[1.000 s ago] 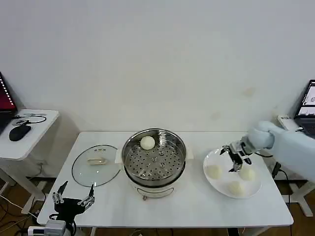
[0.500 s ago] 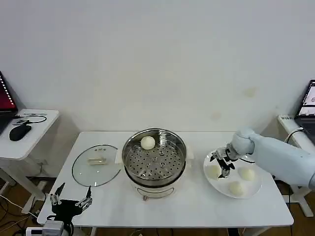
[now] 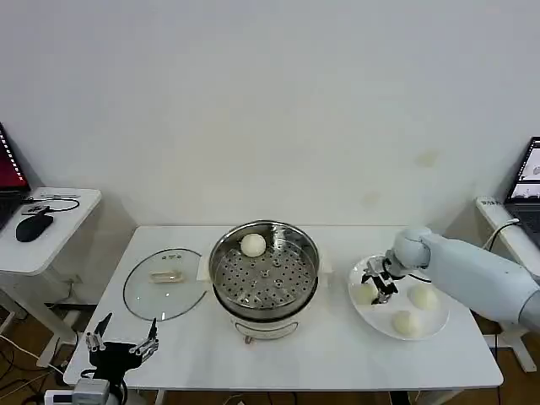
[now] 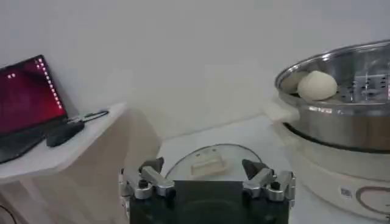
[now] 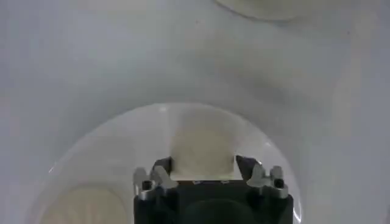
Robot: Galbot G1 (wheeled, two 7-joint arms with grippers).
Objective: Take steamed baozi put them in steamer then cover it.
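Cream-white buns (image 3: 406, 321) are waiting on the plate (image 3: 435, 325) at three o'clock of the steamer (image 3: 265, 268) while the right tool (image 3: 377, 284), fingers spread, is straddling one, judged ready to close and lift; the left tool (image 3: 123, 345) is idling open.

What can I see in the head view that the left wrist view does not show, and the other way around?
Head view only: the white plate with three baozi and the right gripper above the left-most one.

Left wrist view only: more of the laptop's red screen.

Both: the steamer holding one baozi, the glass cover lying on the table, the computer mouse, and the open left gripper.
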